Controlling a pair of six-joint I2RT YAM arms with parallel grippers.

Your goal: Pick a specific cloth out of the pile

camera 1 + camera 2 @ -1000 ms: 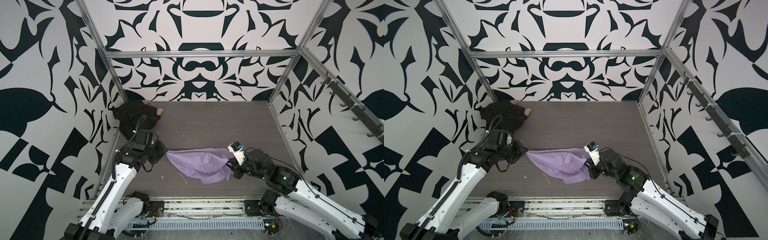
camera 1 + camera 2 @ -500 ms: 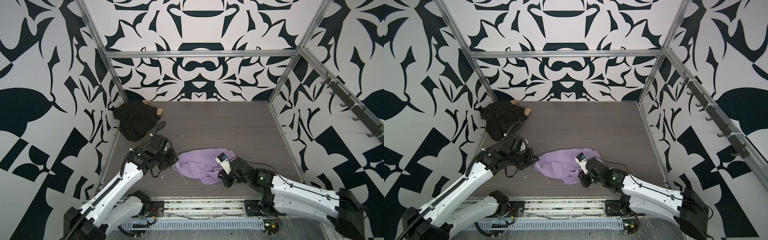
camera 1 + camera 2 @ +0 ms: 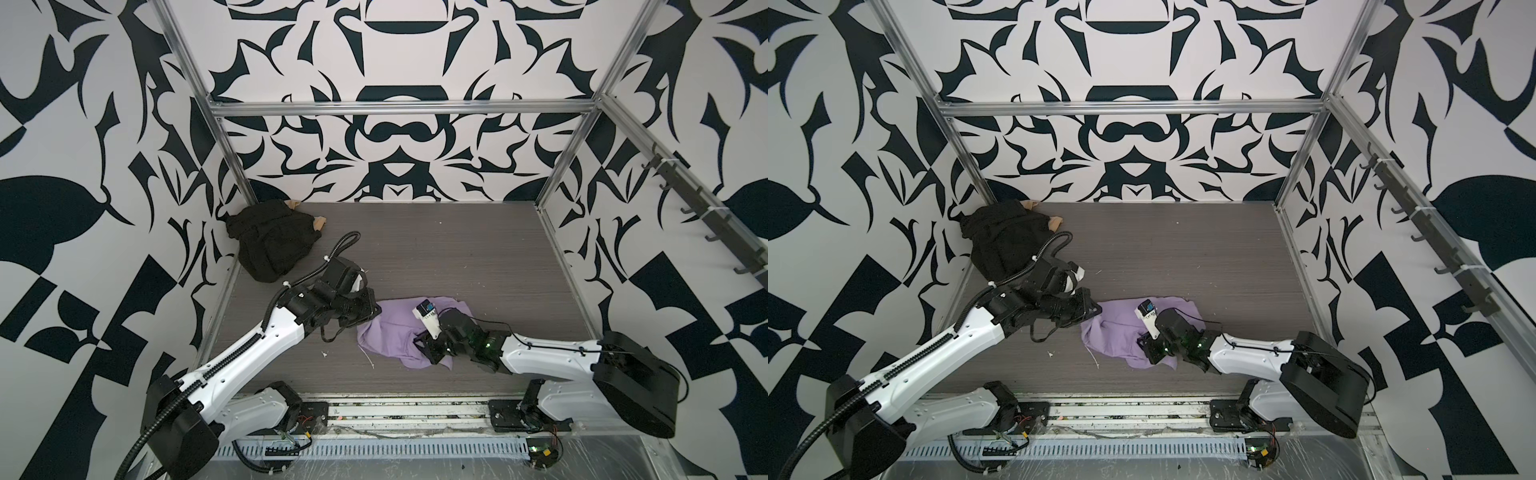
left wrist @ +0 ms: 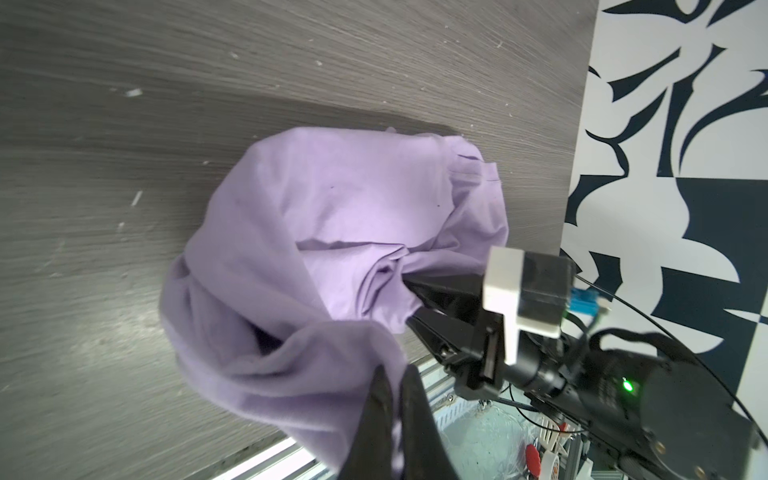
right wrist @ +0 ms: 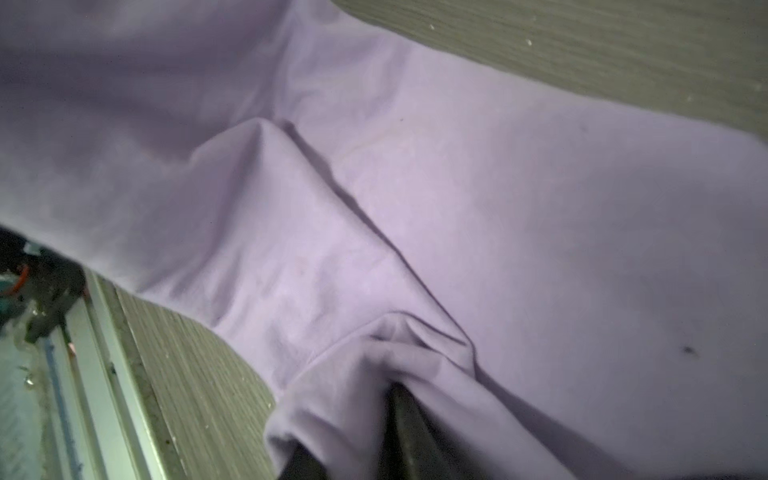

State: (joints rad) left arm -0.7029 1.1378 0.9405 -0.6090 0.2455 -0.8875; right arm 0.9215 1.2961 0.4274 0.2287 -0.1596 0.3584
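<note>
Cloth (image 3: pixel 388 332), taut a second ago, now slumped on tabletop (image 3: pixel 457 257) clear of pile (image 3: pixel 270 245), so extraction looks near done; left pincer (image 3: pixel 376 310) pinches it, right pincer (image 3: pixel 426 349) grip unclear.

- Thin, soft lilac-purple cloth (image 3: pixel 390 332): plain and unpatterned, one even shade, greyer in the creases.
- Pile of soft cloths (image 3: pixel 274 232), far left: mostly a bulky black cloth (image 3: pixel 266 259), solid black. A small tan cloth (image 3: pixel 319 223) shows light brown at the far edge.
- Surface (image 3: pixel 457 257): grey-brown with fine wood-grain streaks and scattered pale specks.
- Enclosure walls (image 3: pixel 395 137): white with large black leaf-and-scroll motifs, mirrored left to right.
- Metal frame rails (image 3: pixel 399 109): bare silver.
- Left arm (image 3: pixel 266 345) and right arm (image 3: pixel 548 357): white shells, black joints and cables.
- Left pincer (image 4: pixel 395 374) and right pincer (image 4: pixel 409 299): black.
- Right wrist camera mount (image 3: pixel 428 322): white with a blue part.
</note>
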